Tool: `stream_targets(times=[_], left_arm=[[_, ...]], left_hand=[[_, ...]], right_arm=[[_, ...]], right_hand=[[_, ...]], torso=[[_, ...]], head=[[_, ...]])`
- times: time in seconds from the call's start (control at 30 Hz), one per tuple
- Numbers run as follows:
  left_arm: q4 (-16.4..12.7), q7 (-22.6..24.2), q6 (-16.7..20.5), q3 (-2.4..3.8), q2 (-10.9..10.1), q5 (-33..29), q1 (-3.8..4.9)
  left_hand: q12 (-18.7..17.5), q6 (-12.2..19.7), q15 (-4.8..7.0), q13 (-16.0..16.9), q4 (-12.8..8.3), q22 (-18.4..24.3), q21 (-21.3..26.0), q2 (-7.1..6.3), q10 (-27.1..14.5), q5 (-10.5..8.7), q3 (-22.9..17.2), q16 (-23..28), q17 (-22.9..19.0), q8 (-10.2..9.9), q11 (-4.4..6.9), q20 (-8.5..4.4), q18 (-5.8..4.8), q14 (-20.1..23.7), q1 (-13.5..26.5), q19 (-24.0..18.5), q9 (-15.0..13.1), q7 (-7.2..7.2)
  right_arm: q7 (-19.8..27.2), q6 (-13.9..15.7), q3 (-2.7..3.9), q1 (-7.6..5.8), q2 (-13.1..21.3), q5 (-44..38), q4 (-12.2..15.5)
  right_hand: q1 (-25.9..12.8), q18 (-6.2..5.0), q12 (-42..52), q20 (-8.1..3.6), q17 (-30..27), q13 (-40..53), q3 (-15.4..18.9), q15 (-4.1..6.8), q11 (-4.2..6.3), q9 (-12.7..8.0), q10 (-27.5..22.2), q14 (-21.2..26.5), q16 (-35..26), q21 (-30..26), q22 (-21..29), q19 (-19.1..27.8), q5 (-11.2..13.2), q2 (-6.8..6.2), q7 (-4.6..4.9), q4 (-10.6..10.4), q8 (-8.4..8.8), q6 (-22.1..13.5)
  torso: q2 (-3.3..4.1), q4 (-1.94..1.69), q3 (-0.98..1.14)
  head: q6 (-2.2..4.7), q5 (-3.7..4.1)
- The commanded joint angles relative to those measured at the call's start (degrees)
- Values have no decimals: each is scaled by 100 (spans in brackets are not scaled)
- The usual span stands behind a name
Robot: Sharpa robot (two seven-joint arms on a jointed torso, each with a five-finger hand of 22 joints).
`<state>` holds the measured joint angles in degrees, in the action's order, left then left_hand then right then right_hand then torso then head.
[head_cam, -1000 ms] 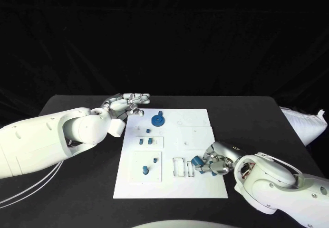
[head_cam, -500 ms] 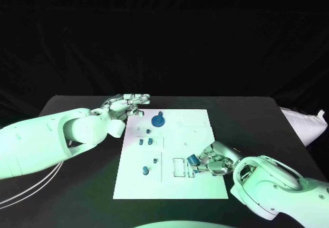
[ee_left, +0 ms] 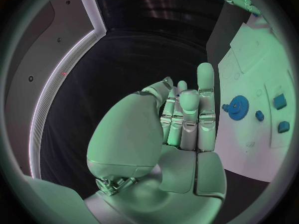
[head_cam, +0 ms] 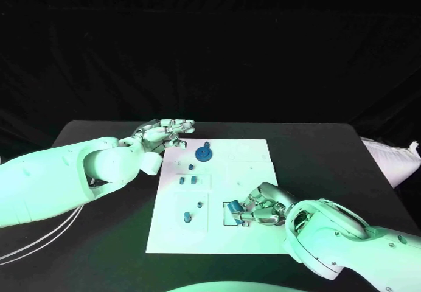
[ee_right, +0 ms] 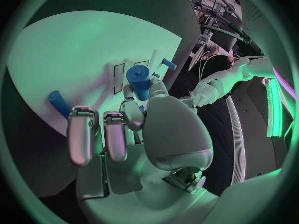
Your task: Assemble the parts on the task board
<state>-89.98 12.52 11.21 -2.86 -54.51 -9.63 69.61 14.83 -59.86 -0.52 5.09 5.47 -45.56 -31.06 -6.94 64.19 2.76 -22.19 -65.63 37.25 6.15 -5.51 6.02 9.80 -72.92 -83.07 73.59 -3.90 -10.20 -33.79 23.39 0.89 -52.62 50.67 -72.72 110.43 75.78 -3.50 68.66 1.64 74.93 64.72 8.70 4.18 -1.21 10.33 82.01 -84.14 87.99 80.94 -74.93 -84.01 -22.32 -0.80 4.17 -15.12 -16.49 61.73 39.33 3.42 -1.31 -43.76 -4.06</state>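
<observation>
Nearest us, the right hand (head_cam: 263, 207) has moved leftward across the task board (head_cam: 254, 167) over the last second, from beside the slotted frames to directly over them; in the right wrist view it pinches a blue cylindrical part (ee_right: 139, 82) between its fingertips (ee_right: 132, 115), so we judge the insertion step to be under way but not finished. In the head view this held part (head_cam: 235, 208) sits at the edge of the slotted recess (head_cam: 230, 214) near the board's front, though we cannot tell whether it has entered a slot. A second blue piece (ee_right: 59, 103) lies on the board close to the hand in the wrist view. Farther back, the square recess on the board's left holds two small blue parts (head_cam: 187, 215), and the smaller recess (head_cam: 194, 180) beyond it holds a pair of blue pegs (head_cam: 186, 180). Farther still stands the blue gear (head_cam: 202, 154), with a small blue piece (head_cam: 191, 166) just in front of it. Farthest, the left hand (head_cam: 163, 134) hangs released at the board's far left corner, unchanged in place, fingers extended and grasping nothing (ee_left: 184, 119).
</observation>
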Motion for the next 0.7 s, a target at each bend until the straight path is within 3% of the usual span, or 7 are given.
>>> stream_targets(times=[0.03,0.17,0.53,0.63,0.7], left_arm=[[-23,24,-106,4,9,12,3],[-24,23,-106,4,8,12,3],[-25,19,-108,4,10,12,3],[-26,18,-108,4,10,12,3],[-26,17,-106,4,9,12,3]], left_hand=[[28,40,-10,8,-2,6,31,-1,-30,31,-41,24,-5,5,-5,10,56,33,41,-26,3,18],[28,40,-10,8,-2,6,31,-1,-30,31,-41,24,-5,5,-5,10,56,33,41,-26,3,18],[28,40,-10,8,-2,6,31,-1,-30,31,-41,24,-5,5,-5,10,56,33,41,-26,3,18],[28,40,-10,8,-2,6,31,-1,-30,31,-41,24,-5,5,-5,10,56,33,41,-26,3,18],[28,40,-10,8,-2,6,31,-1,-30,31,-41,24,-5,5,-5,10,56,33,41,-26,3,18]], right_arm=[[-48,-233,-2,5,-42,121,-53],[-49,-311,-2,5,-98,138,-96],[-42,-386,-4,5,-201,47,-169],[-47,-372,-4,5,-207,-21,-208],[-48,-351,-4,5,-209,-65,-225]], right_hand=[[171,34,625,-32,1210,1284,11,42,193,234,230,-526,21,28,-39,-104,-29,236,-32,-50,-19,16],[43,33,617,-31,1210,1294,58,41,192,273,234,-526,21,25,-37,-101,-24,234,-32,-118,-30,15],[-284,30,574,-27,1195,1305,261,40,192,380,233,-522,12,15,-26,-94,11,188,-36,-142,-53,1],[-489,24,523,-26,1176,1289,391,40,194,430,219,-518,0,-4,0,-82,368,192,-41,-143,-58,-14],[-672,20,484,-29,1160,1276,509,42,194,465,208,-514,-11,-19,20,-73,838,189,-44,-139,-59,-35]], torso=[[-1,5,-5],[-3,8,3],[-4,8,0],[-4,9,-3],[-1,12,0]], head=[[-6,-20],[-20,-51],[-22,-70],[-21,-72],[-20,-76]])
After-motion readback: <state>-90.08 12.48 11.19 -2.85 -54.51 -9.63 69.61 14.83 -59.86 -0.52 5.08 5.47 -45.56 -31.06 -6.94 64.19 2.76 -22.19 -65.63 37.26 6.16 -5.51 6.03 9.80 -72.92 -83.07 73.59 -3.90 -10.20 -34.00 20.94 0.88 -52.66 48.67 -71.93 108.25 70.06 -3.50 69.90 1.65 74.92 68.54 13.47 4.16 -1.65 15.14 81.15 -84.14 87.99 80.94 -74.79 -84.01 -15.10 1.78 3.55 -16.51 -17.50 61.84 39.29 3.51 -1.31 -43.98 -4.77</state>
